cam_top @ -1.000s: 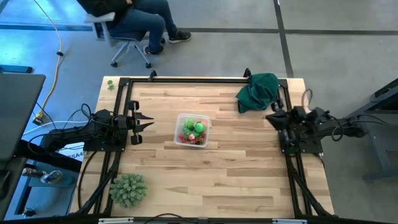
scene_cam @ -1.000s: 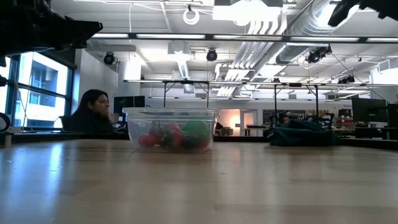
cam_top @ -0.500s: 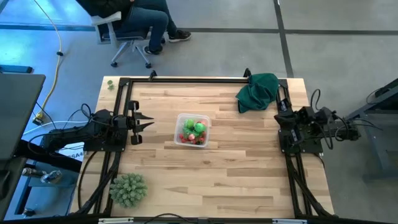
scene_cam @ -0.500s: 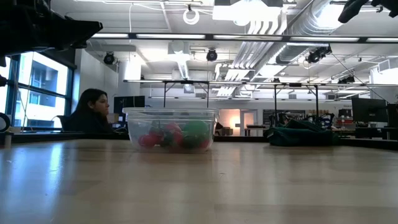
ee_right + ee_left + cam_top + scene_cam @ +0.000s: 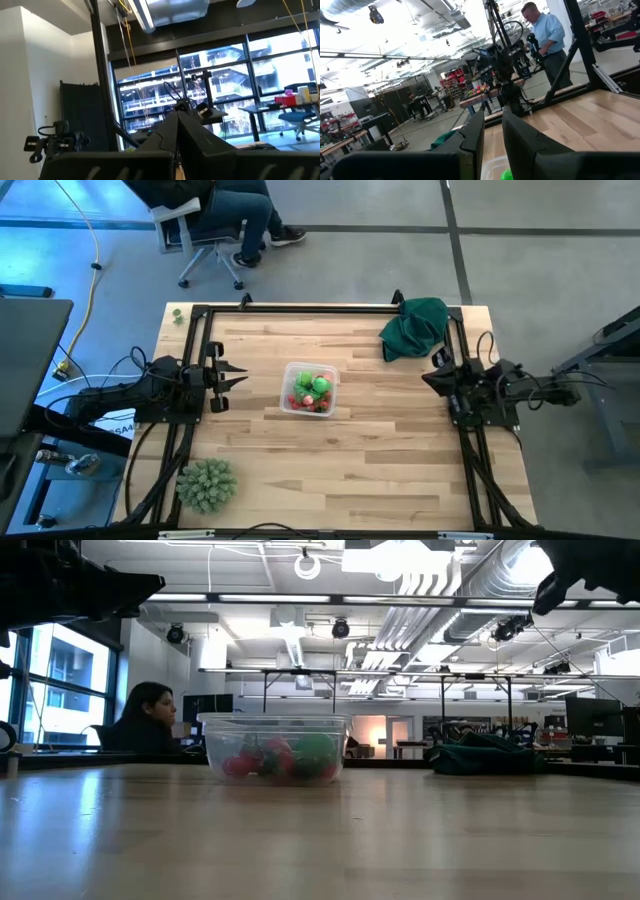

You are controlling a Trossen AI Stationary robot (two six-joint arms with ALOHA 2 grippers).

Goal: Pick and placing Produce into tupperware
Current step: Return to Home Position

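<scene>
The clear tupperware (image 5: 309, 389) stands on the table's middle, with red and bright green produce (image 5: 312, 388) heaped inside; the low view shows it through the see-through wall (image 5: 272, 748). My left gripper (image 5: 238, 377) hovers off the container's left side, raised, slightly open and empty. The left wrist view shows its fingers (image 5: 492, 117) above the container's rim (image 5: 495, 167). My right gripper (image 5: 432, 368) hangs high near the table's right edge, below the cloth, shut and empty. It also shows in the low view (image 5: 552, 588) and the right wrist view (image 5: 176, 119).
A dark green cloth (image 5: 413, 326) lies bunched at the far right corner. A spiky pale-green ball (image 5: 207, 484) sits at the near left corner. Black frame rails (image 5: 300, 308) run along the far, left and right edges. A person sits on a chair (image 5: 205, 225) beyond the far edge.
My right gripper drew back toward the table's right edge, then came forward again toward the container, and now sits somewhat lower in the low view. The left arm, the container and the produce have kept still.
</scene>
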